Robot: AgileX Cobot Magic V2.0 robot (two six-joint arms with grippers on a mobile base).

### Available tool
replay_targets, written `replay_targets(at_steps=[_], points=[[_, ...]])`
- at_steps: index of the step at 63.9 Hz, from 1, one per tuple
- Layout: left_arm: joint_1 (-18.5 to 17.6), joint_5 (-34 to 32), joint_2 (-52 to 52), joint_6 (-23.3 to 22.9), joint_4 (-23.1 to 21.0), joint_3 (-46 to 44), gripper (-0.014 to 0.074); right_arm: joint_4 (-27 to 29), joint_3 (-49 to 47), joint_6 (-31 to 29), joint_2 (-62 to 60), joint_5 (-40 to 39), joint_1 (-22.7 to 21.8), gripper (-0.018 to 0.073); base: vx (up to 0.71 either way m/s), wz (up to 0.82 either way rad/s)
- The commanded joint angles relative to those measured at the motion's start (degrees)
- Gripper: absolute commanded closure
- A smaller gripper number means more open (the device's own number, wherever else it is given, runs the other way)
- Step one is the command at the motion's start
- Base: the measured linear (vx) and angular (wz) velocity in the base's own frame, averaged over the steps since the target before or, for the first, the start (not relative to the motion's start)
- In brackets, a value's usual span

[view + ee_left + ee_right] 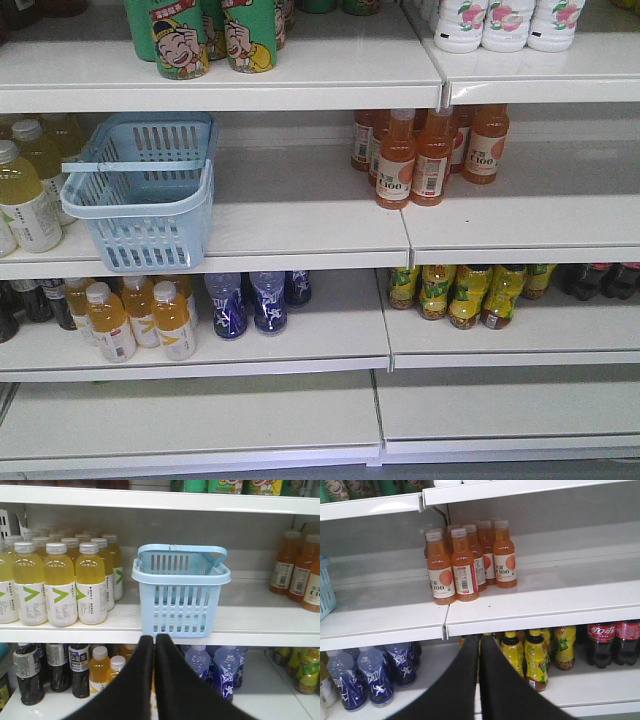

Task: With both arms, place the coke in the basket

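Light blue plastic basket [150, 240] noted upright at the front edge of the middle shelf [300, 225], at 9 o'clock in the front view, with one thin handle lying across its open mouth. We see nothing inside it. Yellow drink bottles [30, 190] stand just beside it at its 9 o'clock. Orange juice bottles [425, 155] stand well apart at its 3 o'clock.

We record the left pincer [154, 639] entering its wrist view from 6 o'clock and pointing toward 12. Its two black fingers are pressed together at the tips and grip nothing. The tips sit just under the shelf lip, directly below the basket [175, 610].

The right pincer [479, 640] holds the same pose, fingers closed tip to tip and empty, aimed at the shelf edge below the orange juice bottles [465, 562]. A sliver of basket [325, 590] shows at 9 o'clock.
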Motion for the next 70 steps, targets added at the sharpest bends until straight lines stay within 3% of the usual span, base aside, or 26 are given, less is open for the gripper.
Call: replay_targets(at_steps=[1,70], points=[[-0.10,-4.21,-0.75,-0.52,-0.23,-0.07,0.0603,-0.43,0.62,-0.33,-1.04,-4.30,-0.11,0.0564,0.05,-0.01],[-0.10,-4.21,-0.75,-0.52,-0.23,-0.07,0.0603,-0.43,0.62,-0.33,-1.04,-4.30,-0.11,0.0564,0.02,0.02]])
